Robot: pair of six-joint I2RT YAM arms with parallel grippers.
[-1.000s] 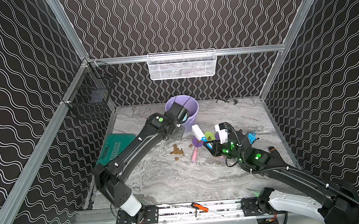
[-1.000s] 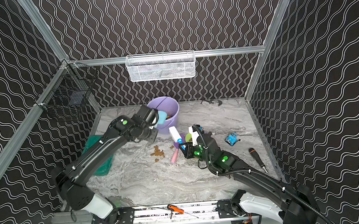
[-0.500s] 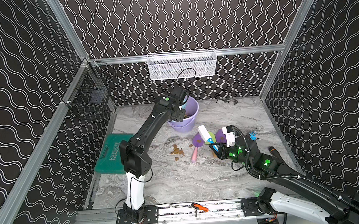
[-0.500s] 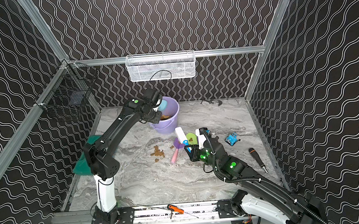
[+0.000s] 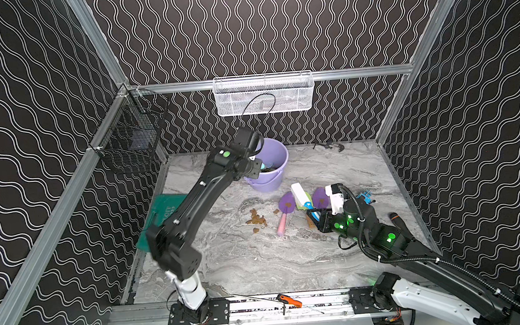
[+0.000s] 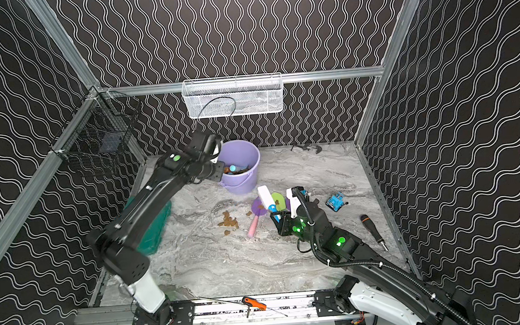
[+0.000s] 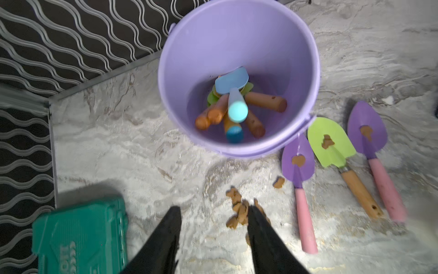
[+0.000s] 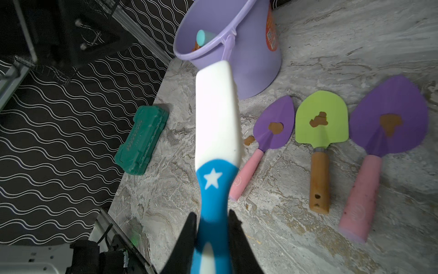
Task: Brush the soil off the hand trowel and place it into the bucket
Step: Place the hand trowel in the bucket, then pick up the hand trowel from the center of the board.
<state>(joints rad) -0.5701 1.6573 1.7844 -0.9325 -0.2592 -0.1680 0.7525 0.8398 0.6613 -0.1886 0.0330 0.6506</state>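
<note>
Your left claw [image 7: 213,211] stands parted, black fingers [image 7: 166,237] well apart with nothing between them. It hangs above the round lilac plastic bucket [image 7: 237,35] and looks down into it. Your right claw [image 8: 212,213] is clamped on the blue, star-marked handle of the white-headed brush [image 8: 215,118]. The brush is held off the table with its head aimed toward the bucket.

Trowels, quick:

- **In the bucket:** the light-blue trowel [image 7: 233,83] stands steep, blade down on the bucket floor and pale handle butt up toward the rim. Its blade face reads plain blue. It leans on several wooden-handled tools [image 7: 265,102] lying crossed under it.
- **On the table:** three more lie flat side by side on the grey marbled table [image 7: 118,154], just beside the bucket. Their long axes run roughly parallel, blades toward the bucket and handles pointing away from it.
  - the small purple trowel [image 7: 300,197], pointed blade, pink handle
  - the lime-green trowel [image 7: 336,156], squarish blade, wooden handle with a hole near the butt
  - the big purple trowel [image 7: 378,166], pointed blade, pink handle
- **Soil on them:** each of these three blades carries one brown soil clump [image 7: 327,142] near its middle.

Loose brown crumbs [image 7: 239,211] sit in a small pile on the table, between the small purple trowel and the green plastic case [image 7: 80,237]. One stray crumb lies just beside the small purple trowel's blade.
</note>
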